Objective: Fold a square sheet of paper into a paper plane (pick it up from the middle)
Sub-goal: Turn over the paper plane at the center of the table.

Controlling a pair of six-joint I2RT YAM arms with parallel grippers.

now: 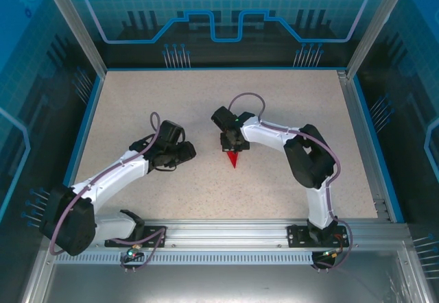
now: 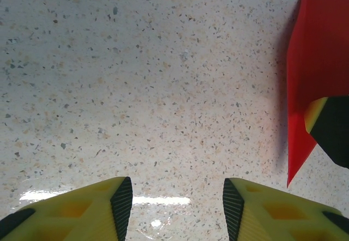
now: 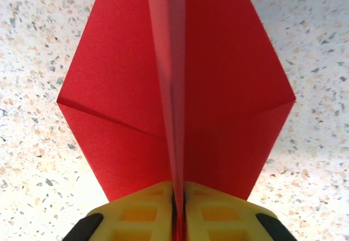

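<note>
The paper plane (image 3: 218, 88) is found near the middle of the table (image 1: 288, 90), gripped by the right tool (image 3: 179, 197). In the right wrist view the two yellow fingers (image 3: 136, 214) are seen clenched on the raised centre crease. The red wings are spread to either side of it, and a slanting fold line is marked across each wing. In the top view only the pointed nose of the plane is left uncovered by the tool, and it is aimed toward the near edge of the table, where the arm bases are bolted. Whether the underside of the plane is resting on the table or is held just above it cannot be told for certain, though a shadow is cast close beside the paper in the left wrist view.

The left tool (image 2: 177, 203) is held released, its fingers parted with nothing between them but bare speckled table. It is placed to the left of the plane, near it but apart from it. In the left wrist view the plane is seen at the right edge as a red sheet with a sharp tip, and one black-and-yellow fingertip (image 2: 332, 132) of the right tool is seen against it.
</note>
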